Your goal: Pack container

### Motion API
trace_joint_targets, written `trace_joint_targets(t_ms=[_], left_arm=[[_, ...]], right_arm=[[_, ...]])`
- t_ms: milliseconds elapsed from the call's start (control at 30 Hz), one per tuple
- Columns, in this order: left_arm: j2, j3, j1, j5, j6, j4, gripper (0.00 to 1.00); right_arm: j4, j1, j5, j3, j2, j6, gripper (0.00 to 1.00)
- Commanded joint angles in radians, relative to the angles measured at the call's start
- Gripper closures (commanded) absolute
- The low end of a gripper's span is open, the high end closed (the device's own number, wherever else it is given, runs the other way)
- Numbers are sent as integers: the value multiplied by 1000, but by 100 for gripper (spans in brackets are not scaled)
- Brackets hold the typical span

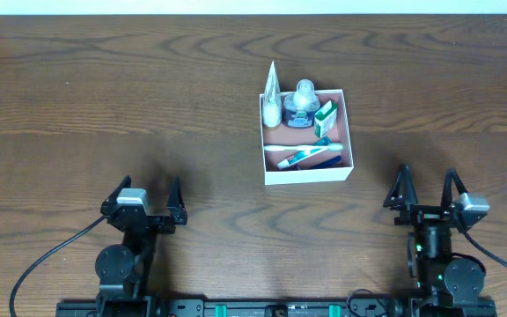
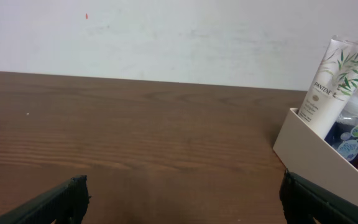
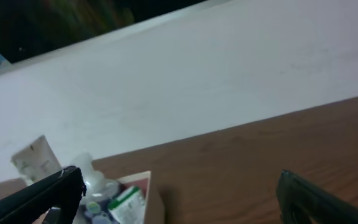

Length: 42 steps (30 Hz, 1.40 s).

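The container [image 1: 307, 174] is a small square white box with a pink inside, on the table right of centre. It holds a white tube [image 1: 272, 95] standing upright, a clear bottle [image 1: 303, 102], a small green and white box [image 1: 326, 120] and a toothbrush [image 1: 309, 157]. The left wrist view shows the container's wall [image 2: 316, 154] and the tube [image 2: 330, 78] at the right. The right wrist view shows the container [image 3: 153, 186] at the lower left. My left gripper [image 1: 150, 195] and right gripper [image 1: 427, 187] are both open and empty, near the table's front edge, apart from the container.
The dark wooden table [image 1: 104, 106] spreads all round the container. A white wall [image 2: 166, 37] stands behind the table's far edge. Black cables [image 1: 51, 255] run from the cameras on both grippers.
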Motion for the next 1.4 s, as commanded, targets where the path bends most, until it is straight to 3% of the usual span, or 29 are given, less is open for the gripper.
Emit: trace_joint_targets(t_ms=[0, 200, 500, 1367], left_arm=[[-6, -14, 3, 22, 14, -39, 2], [-6, -14, 3, 22, 14, -39, 2], [-6, -14, 3, 22, 14, -39, 2], [-6, -14, 3, 22, 14, -39, 2]], right_arm=[[30, 15, -14, -48, -10, -110, 1], [-37, 32, -20, -49, -10, -251, 1], [-160, 32, -17, -49, -10, -333, 1], [-159, 20, -16, -49, -10, -334, 1]])
